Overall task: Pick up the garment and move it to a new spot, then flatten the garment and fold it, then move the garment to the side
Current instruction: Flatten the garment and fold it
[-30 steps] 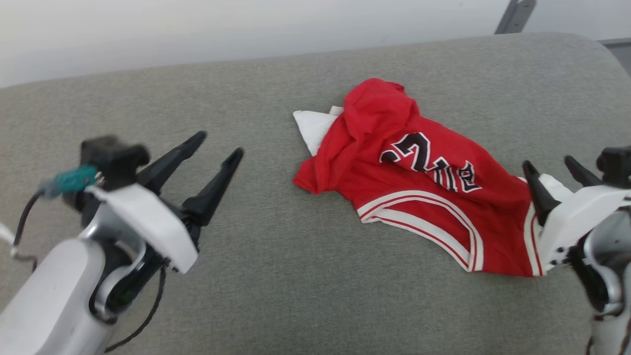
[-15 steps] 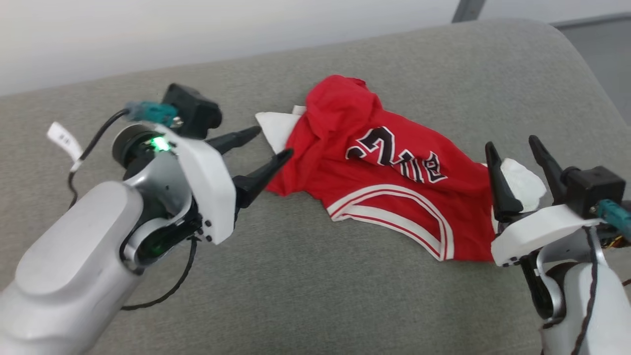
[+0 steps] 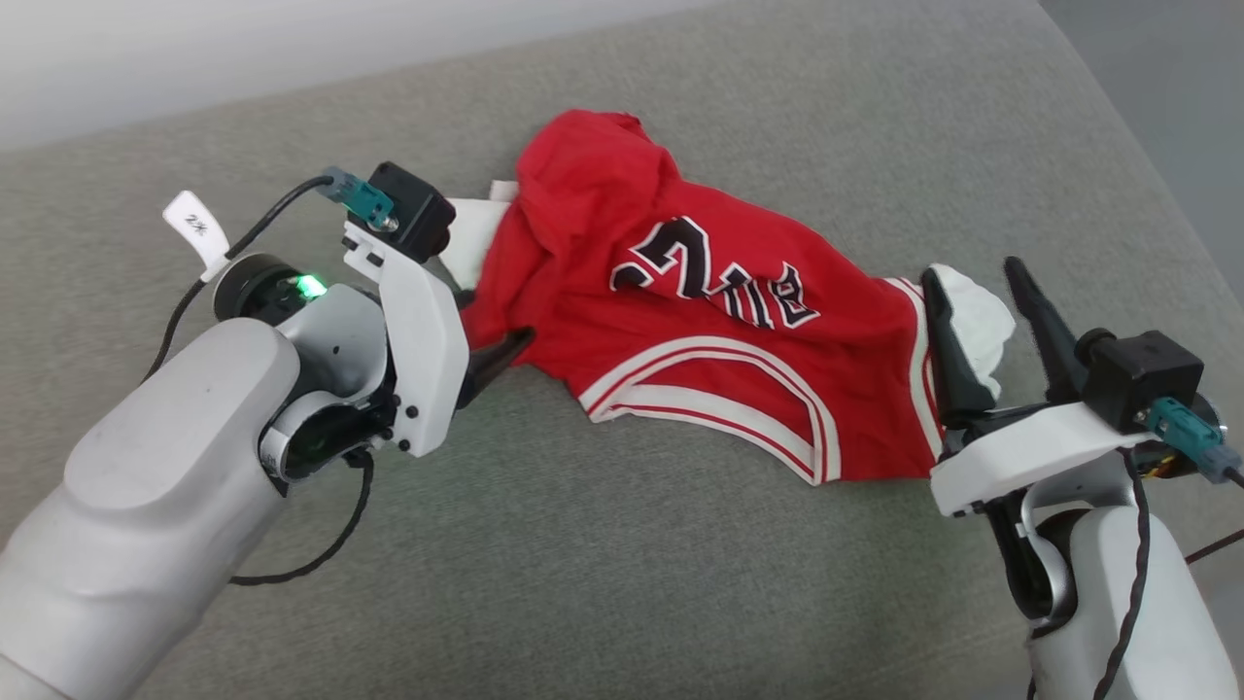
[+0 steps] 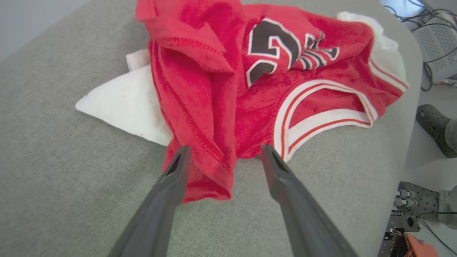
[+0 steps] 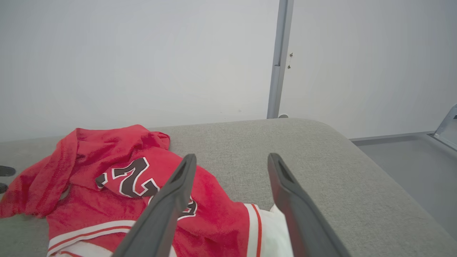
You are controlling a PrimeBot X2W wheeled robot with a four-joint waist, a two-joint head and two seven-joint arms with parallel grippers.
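Note:
The garment (image 3: 700, 331), a crumpled red jersey with black white-outlined numerals and white trim, lies on the grey padded surface (image 3: 603, 564). My left gripper (image 3: 496, 316) is open at its left end. In the left wrist view a red folded hem of the garment (image 4: 221, 89) lies between the spread fingers of my left gripper (image 4: 225, 148). My right gripper (image 3: 973, 269) is open at the right end, its fingers either side of a white cloth (image 3: 977, 316). In the right wrist view my right gripper (image 5: 232, 155) hovers over the garment (image 5: 117, 171).
The padded surface (image 5: 321, 160) rounds off at its right edge, with floor beyond. A pale wall and a metal post (image 5: 280, 60) stand behind it. A person's foot (image 4: 433, 128), cables and equipment (image 4: 439, 39) lie past the right edge.
The head camera has shifted. My left gripper has come in from the left until its fingers straddle the garment's left end. My right gripper has stayed beside the white cloth. Both stay open.

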